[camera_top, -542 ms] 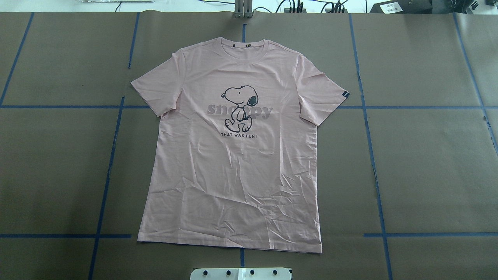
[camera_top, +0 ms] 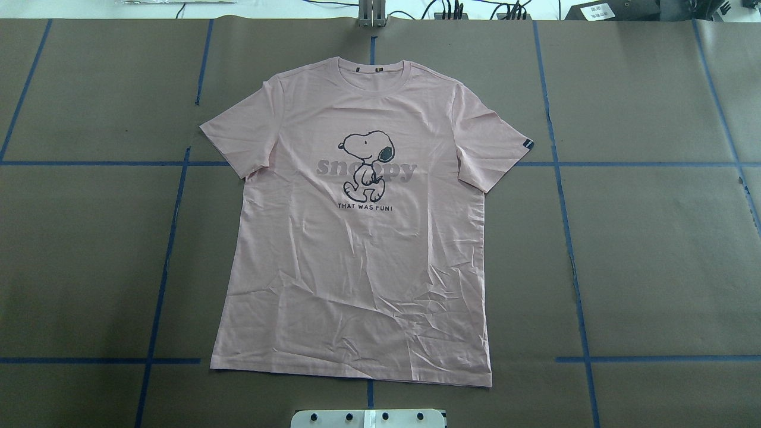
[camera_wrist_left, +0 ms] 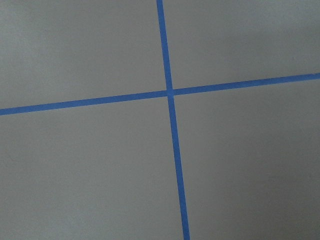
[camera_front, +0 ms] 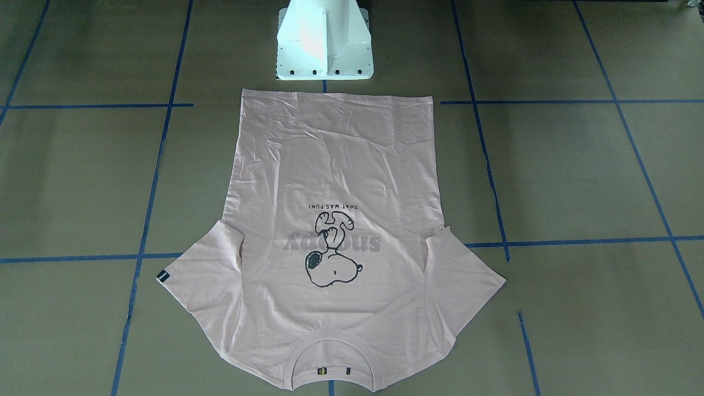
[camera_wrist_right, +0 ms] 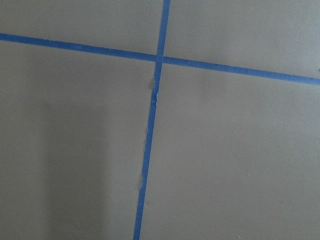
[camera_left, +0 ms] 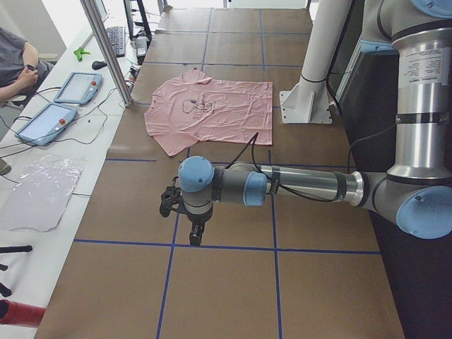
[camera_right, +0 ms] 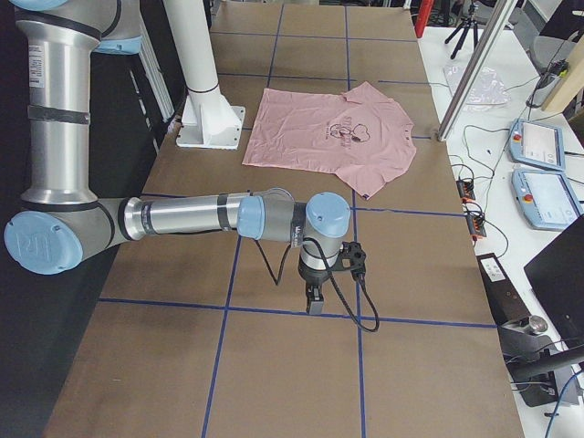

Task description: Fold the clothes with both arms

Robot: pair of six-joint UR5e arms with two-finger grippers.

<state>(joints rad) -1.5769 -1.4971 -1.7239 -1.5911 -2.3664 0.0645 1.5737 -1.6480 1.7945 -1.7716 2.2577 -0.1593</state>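
Observation:
The pale pink T-shirt [camera_top: 357, 249] lies flat and face up in the middle of the table, Snoopy print showing, collar at the far edge, hem toward the robot's base. It also shows in the front-facing view [camera_front: 335, 165] and both side views [camera_left: 212, 109] [camera_right: 333, 137]. Both arms are outside the overhead and front views. The left gripper [camera_left: 195, 233] hangs over bare table well away from the shirt. The right gripper [camera_right: 313, 301] does the same at the other end. I cannot tell whether either is open or shut. Both wrist views show only table and blue tape.
The brown table cover [camera_top: 654, 249] carries a blue tape grid. The white pedestal base [camera_front: 324, 49] stands just behind the shirt's hem. Tablets [camera_left: 76, 88] [camera_right: 546, 196], cables and a plastic bag [camera_left: 42, 191] lie along the far side. A seated person [camera_left: 14, 60] is there too.

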